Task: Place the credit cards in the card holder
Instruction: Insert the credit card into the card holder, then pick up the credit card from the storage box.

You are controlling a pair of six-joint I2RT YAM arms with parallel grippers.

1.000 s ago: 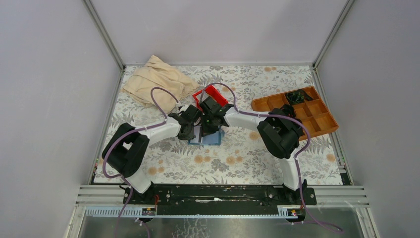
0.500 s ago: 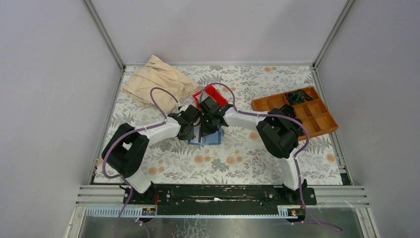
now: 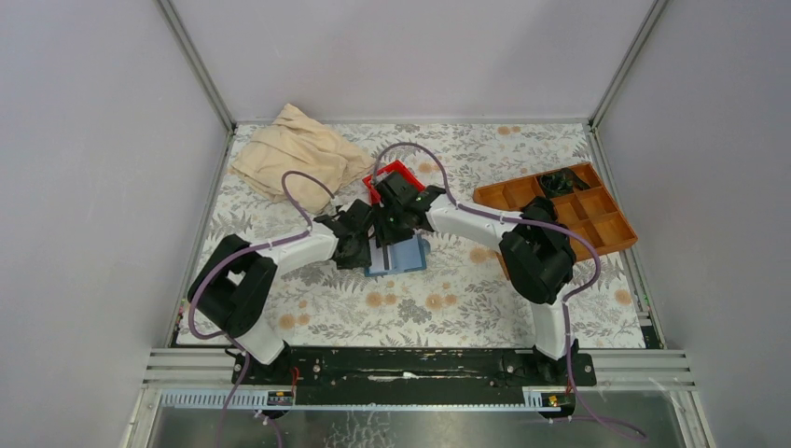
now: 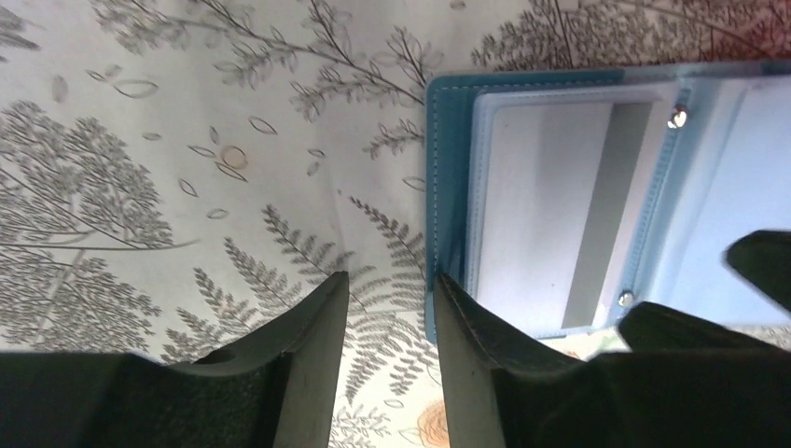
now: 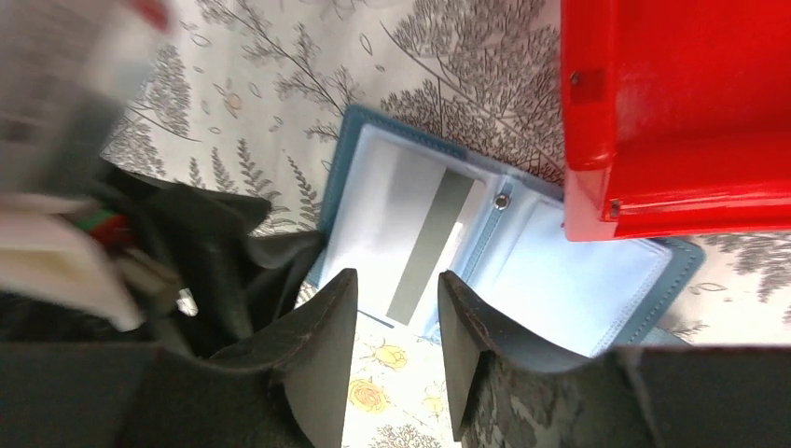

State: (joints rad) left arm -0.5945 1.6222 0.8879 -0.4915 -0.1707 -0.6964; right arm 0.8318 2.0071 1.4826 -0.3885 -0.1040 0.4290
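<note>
Up top: open card holder point(image 3: 401, 255) flat on the desk point(image 3: 448, 301) beside the red bin point(image 3: 400, 171); left wrist: left pincer point(image 4: 389, 282) parted, empty, at its edge, credit card point(image 4: 546, 215) tucked in a slot; right wrist: right pincer point(image 5: 396, 278) parted, empty, above it.

One card holder point(image 4: 446, 187), with one credit card point(image 4: 546, 205) in it bearing a single grey stripe, and two small metal studs point(image 4: 678, 118) on its inner fold. On the same table one red bin point(image 5: 672, 112), one wooden compartment tray point(image 3: 606, 229) and one crumpled beige cloth point(image 3: 298, 154). Two arms, one left arm point(image 3: 298, 250) and one right arm point(image 3: 471, 222), with one left gripper point(image 4: 390, 317) and one right gripper point(image 5: 396, 322), two fingers apiece.
</note>
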